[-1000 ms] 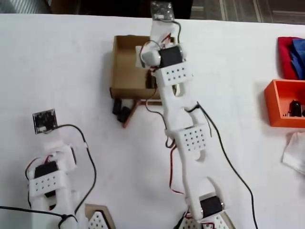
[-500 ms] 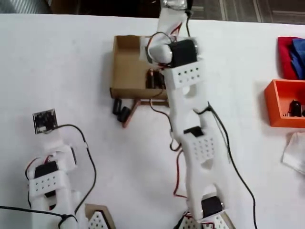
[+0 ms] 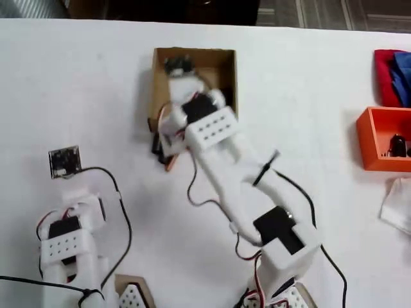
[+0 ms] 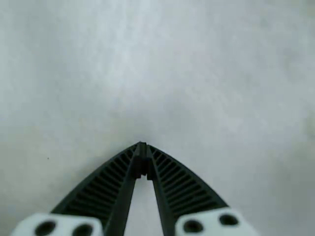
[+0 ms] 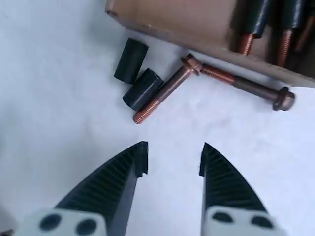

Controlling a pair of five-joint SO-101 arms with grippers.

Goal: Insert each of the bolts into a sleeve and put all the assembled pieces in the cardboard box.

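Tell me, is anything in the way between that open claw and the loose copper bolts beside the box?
Nothing visible is. The open right gripper faces the nearer bolt straight across the table. A black sleeve lies against that bolt's shank, beside it rather than in front of it.
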